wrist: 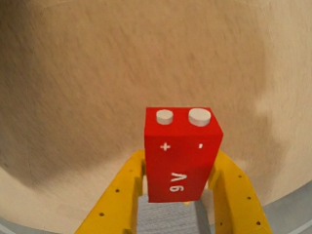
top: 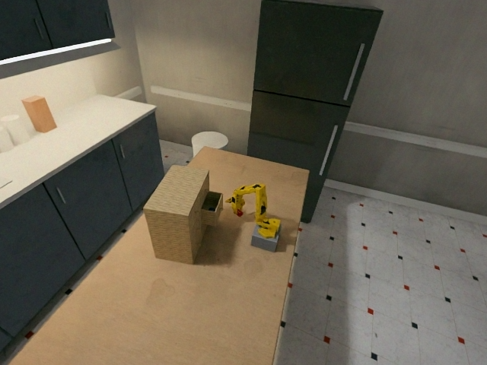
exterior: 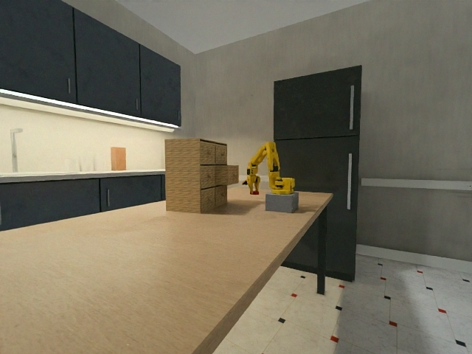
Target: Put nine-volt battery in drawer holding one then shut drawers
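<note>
Now red nine-volt battery [wrist: 178, 154] clamped between tool [wrist: 177, 185] fingers, terminals outward

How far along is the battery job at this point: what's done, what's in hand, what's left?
Done: the pincer is shut on the red nine-volt battery, lifted off the table. One middle drawer of the wooden chest stands pulled out.

In hand: the battery hangs beside that drawer, not over it.

Left: carry it above the rim, release, and shut the drawer. Its contents can't be made out.
</note>
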Controlling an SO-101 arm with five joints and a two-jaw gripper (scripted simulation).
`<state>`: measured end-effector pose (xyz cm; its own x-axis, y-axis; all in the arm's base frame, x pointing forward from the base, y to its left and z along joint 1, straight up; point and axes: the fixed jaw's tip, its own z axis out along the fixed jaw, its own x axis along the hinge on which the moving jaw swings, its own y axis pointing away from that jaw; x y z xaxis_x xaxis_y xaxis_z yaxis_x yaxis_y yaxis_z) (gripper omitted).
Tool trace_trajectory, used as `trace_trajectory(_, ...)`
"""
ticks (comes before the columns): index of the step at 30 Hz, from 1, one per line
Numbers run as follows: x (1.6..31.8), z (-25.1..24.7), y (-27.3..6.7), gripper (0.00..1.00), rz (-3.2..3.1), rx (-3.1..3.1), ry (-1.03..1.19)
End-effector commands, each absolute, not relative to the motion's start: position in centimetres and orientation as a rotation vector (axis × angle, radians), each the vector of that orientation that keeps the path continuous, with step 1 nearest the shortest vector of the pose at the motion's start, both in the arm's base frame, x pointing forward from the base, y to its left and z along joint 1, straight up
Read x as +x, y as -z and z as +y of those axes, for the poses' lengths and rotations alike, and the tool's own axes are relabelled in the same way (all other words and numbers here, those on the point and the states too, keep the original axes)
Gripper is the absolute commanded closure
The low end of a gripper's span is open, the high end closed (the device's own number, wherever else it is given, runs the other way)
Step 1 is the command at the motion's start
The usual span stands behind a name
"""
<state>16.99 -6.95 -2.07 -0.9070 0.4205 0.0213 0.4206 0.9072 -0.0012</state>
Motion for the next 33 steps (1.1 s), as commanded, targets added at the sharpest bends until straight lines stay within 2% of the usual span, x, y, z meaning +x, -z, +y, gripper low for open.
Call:
trace_trajectory(1,17.3,-6.8,1.8,1.00,-3.066,-0.698,-0.001)
trace_trajectory(22,17.3,-6.8,1.8,1.00,-3.066,-0.698,-0.001)
trace_trajectory(33,16.1,-1.3,1.8,1.00,-3.136,-0.258,0.000)
